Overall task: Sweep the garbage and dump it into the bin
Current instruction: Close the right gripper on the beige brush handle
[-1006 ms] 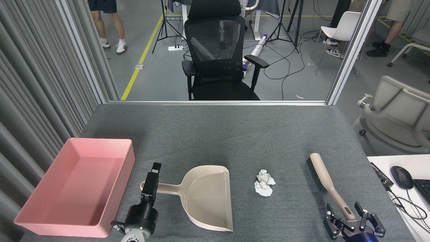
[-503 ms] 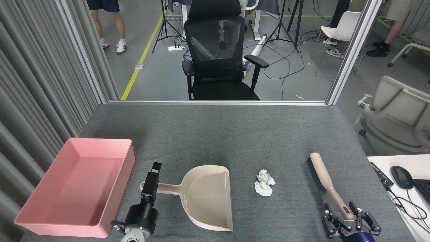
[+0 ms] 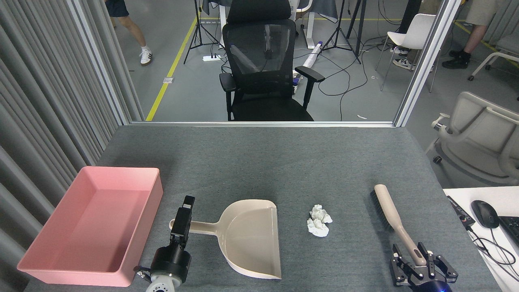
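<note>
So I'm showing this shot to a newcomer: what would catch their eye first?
Probably the pink bin at the table's left, the brightest thing there. Next, the beige dustpan in the middle, with the white garbage just right of its mouth. Then the brush, its handle end between the right gripper's fingers.

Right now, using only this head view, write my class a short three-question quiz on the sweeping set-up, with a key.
1. True or false: the garbage already lies inside the bin.
2. Which tool's handle does the right gripper straddle: A) dustpan B) brush C) mouse?
3. Fill in: the left gripper sits at the dustpan's ____.

Key: 1 false, it lies on the table between dustpan and brush; 2 B; 3 handle.
</note>
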